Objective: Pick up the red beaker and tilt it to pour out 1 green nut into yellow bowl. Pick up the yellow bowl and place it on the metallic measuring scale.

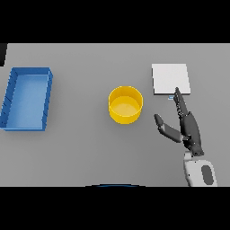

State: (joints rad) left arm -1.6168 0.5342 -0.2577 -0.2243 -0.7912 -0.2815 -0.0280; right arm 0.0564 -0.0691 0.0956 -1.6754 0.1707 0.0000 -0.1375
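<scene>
Reaching right hand (191, 130), fingers (179, 102) straight, holding nothing, tips over scale (170, 78) edge

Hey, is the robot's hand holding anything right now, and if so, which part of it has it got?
Nothing is held. The right hand is open, fingers straight, to the right of the round yellow bowl and at the near edge of the flat square metallic scale.

You are looking at a plain test or lab-style workspace rather than a home. The evidence is a bare grey bench (81, 152) with only a few sorting and measuring props set well apart: a blue tray (11, 96) at the left, a yellow bowl (126, 105) in the middle, and a flat pale measuring scale (170, 78) at the right.
</scene>
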